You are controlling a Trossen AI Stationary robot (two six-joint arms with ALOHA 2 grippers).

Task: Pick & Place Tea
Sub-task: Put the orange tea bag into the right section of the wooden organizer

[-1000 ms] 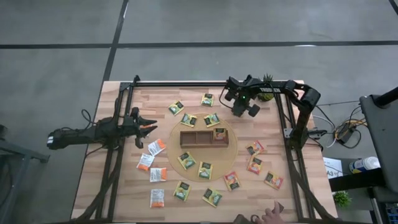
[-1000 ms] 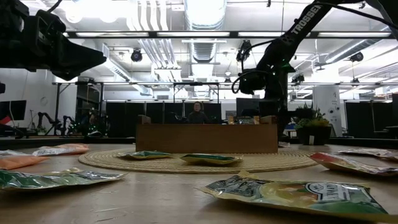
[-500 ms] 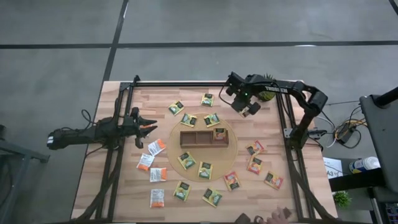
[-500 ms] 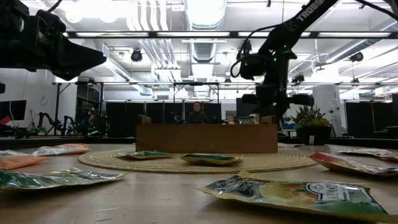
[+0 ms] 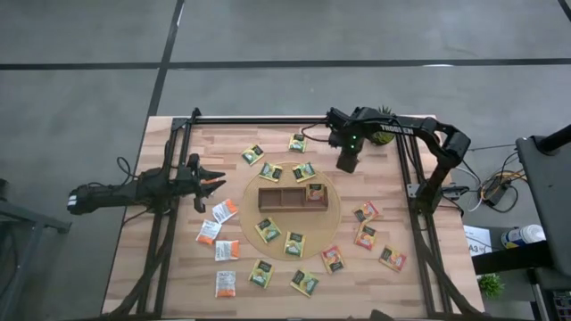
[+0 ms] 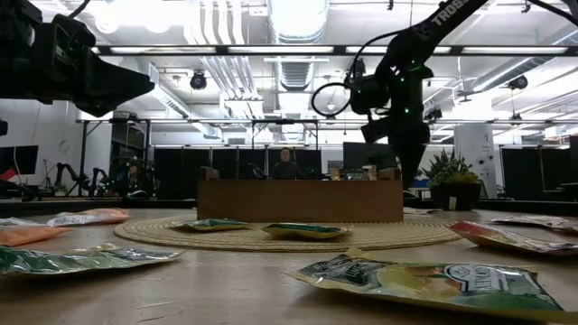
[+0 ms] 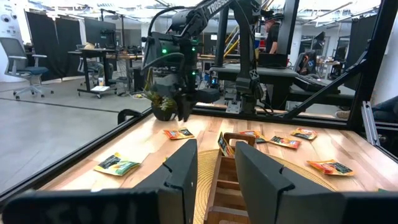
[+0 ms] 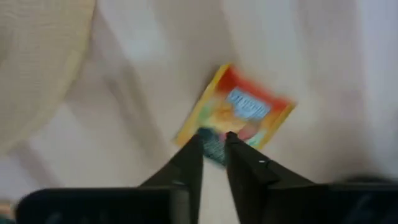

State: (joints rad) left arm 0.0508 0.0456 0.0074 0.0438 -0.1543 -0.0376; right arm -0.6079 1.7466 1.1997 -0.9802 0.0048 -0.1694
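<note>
Seventeen tea sachets [image 5: 294,242] show from above. Nine are yellow-green sachets [image 5: 270,171]: four at 11 to 12 o'clock from the tray, four at 5 to 7 o'clock, and one inside it. Four are orange-red sachets [image 5: 366,235] at 4 to 5 o'clock, and four are white sachets [image 5: 227,250] at 7 to 9 o'clock. There is one three-compartment tray [image 5: 278,198], one round mat [image 5: 326,215] and one potted plant [image 5: 384,113].

White "TROSSEN" lettering along the right arm [image 6: 444,15]
</note>
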